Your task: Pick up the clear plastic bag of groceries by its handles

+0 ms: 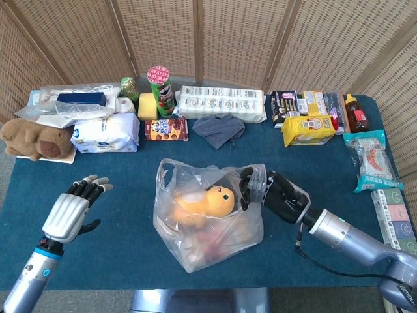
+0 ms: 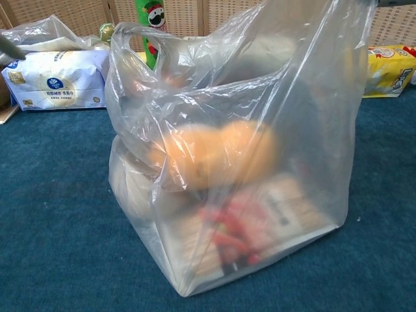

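The clear plastic bag of groceries (image 1: 207, 218) is seated mid-table on the dark blue cloth-covered table (image 1: 124, 176). Its right handle (image 1: 255, 177) is pinched in the curled dark fingers of the right hand (image 1: 270, 193); the left handle (image 1: 171, 173) is left free as an open loop. The left hand (image 1: 70, 210) is held above the cloth well left of the bag, fingers spread, nothing in it.

Head view only: both hands and the full back row — the brown plush bear (image 1: 34, 140), the crumpled grey cloth (image 1: 219, 129).

Chest view only: bag contents side-on — an orange rounded item (image 2: 218, 153) is seen above a red-printed pack (image 2: 253, 224), with the base touching the cloth. Neither hand is clearly shown there.
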Tool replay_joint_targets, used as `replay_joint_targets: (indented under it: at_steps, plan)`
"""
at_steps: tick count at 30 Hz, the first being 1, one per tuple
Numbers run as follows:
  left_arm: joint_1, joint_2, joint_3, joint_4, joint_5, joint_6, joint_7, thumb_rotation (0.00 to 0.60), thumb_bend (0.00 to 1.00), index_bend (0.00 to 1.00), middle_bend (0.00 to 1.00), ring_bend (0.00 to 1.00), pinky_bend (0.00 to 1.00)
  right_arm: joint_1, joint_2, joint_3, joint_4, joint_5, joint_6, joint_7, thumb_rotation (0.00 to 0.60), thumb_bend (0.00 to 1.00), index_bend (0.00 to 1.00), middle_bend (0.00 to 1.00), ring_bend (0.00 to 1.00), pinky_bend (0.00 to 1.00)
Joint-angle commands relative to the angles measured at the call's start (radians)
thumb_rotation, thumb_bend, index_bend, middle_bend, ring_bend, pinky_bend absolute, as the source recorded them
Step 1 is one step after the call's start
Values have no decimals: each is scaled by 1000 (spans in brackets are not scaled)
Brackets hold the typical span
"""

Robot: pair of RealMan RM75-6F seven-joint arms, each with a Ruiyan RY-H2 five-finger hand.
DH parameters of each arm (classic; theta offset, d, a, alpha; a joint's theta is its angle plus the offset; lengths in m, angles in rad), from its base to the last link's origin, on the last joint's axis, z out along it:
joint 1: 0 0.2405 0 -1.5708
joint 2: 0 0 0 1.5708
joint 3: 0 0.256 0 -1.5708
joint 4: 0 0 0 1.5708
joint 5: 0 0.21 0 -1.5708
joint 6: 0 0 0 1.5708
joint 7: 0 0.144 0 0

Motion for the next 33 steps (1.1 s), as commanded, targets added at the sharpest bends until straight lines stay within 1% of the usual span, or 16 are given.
replay_joint_targets:
  at_steps: [1, 4, 7, 12, 17, 22, 26, 29, 30, 32, 33]
  plan:
    - [-59, -26, -48, 41, 71, 3, -36, 600, 129, 190, 218, 137, 214, 1, 9, -20, -16, 1, 18, -32, 326, 90, 384, 506, 548, 488]
    - [-105, -57, -80, 73, 111, 5, -80, 600, 129, 180, 218, 137, 214, 4, 11, -32, -23, 5, 27, -41, 327, 89, 384, 505, 544, 483]
    - [-149, -73, -104, 92, 125, -19, -88, 600, 129, 175, 218, 137, 214, 10, 13, -43, -29, 9, 30, -47, 326, 90, 384, 504, 542, 478]
    - [-216, -74, -136, 82, 96, -92, -65, 600, 130, 169, 218, 137, 215, 16, 16, -55, -36, 24, 37, -54, 326, 90, 384, 504, 540, 474]
    - [-270, -89, -157, 97, 54, -156, -30, 600, 130, 169, 218, 136, 214, 18, 19, -64, -41, 40, 43, -60, 323, 91, 384, 504, 541, 474]
    - [-307, -109, -165, 130, 11, -198, 25, 600, 130, 160, 218, 126, 214, 15, 28, -70, -50, 51, 55, -67, 329, 91, 383, 504, 540, 474]
    - [-345, -149, -178, 178, -3, -213, 34, 600, 130, 159, 217, 126, 214, 15, 32, -76, -55, 51, 61, -74, 325, 91, 384, 504, 539, 470]
    - [-384, -195, -191, 232, 15, -211, 11, 600, 138, 159, 218, 127, 230, 13, 31, -81, -57, 49, 67, -84, 327, 91, 384, 502, 534, 453]
    - [-397, -210, -193, 256, 25, -209, 1, 600, 146, 160, 219, 135, 244, 13, 30, -82, -57, 48, 69, -89, 327, 91, 384, 501, 531, 439]
    - [-418, -235, -194, 295, 46, -199, -19, 600, 169, 196, 255, 180, 275, 12, 27, -85, -57, 47, 72, -97, 328, 91, 384, 499, 526, 415]
    - [-427, -246, -195, 312, 57, -192, -30, 600, 184, 246, 303, 226, 295, 12, 26, -87, -56, 46, 73, -100, 328, 91, 384, 496, 521, 407]
